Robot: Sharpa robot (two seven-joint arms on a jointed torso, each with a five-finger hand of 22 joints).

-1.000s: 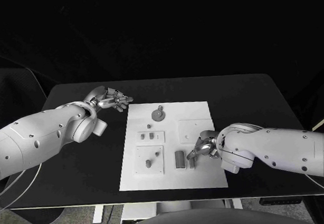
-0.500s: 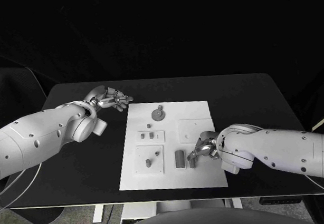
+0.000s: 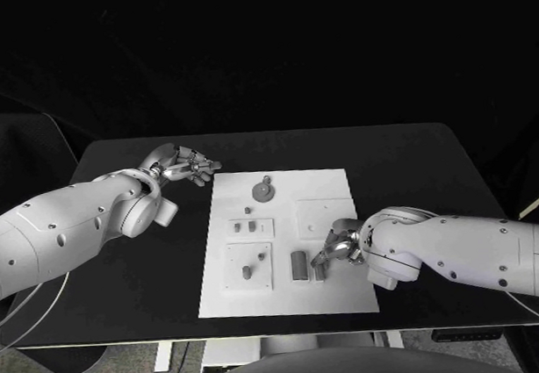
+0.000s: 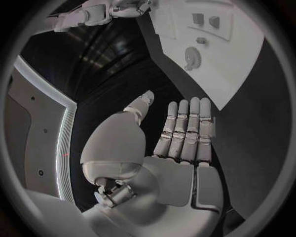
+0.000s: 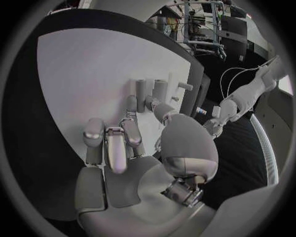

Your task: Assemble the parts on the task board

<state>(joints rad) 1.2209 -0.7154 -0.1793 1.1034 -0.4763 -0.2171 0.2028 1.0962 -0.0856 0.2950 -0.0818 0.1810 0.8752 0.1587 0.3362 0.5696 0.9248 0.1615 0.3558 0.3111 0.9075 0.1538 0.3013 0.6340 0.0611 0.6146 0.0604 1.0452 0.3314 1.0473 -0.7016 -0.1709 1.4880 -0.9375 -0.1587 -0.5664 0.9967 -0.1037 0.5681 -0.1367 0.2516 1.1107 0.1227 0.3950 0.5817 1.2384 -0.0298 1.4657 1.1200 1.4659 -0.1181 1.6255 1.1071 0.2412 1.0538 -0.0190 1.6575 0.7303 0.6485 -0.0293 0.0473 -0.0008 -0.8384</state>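
- Nothing has moved much since the earlier frames: the right hand point(image 3: 340, 244) stays at the same place on the task board point(image 3: 327, 186), and the left hand point(image 3: 186, 167) still waits off the board.
- The task board lies in the middle of the black table point(image 3: 420, 164), with wide bare table on its right and far sides; its near edge comes close to the near edge of the table.
- The left hand hovers over the table just beyond the board's far left corner; in the left wrist view its fingers point(image 4: 185, 126) are straight, side by side, with the thumb apart, and they hold nothing.
- The right hand is over the near right part of the board. Its fingers point(image 5: 114, 143) are curled in, and one fingertip reaches to a small upright part point(image 5: 140, 94); if it really pinches something, I cannot tell.
- In recessed plates on the left half of the board stand small grey parts: two in a middle plate point(image 3: 244, 227), pegs in a near plate point(image 3: 248, 270).
- A round grey part point(image 3: 264, 190) lies on the far part of the board.
- A dark upright block point(image 3: 299, 266) stands just left of the right hand, and the hand hides partly the piece beside it.
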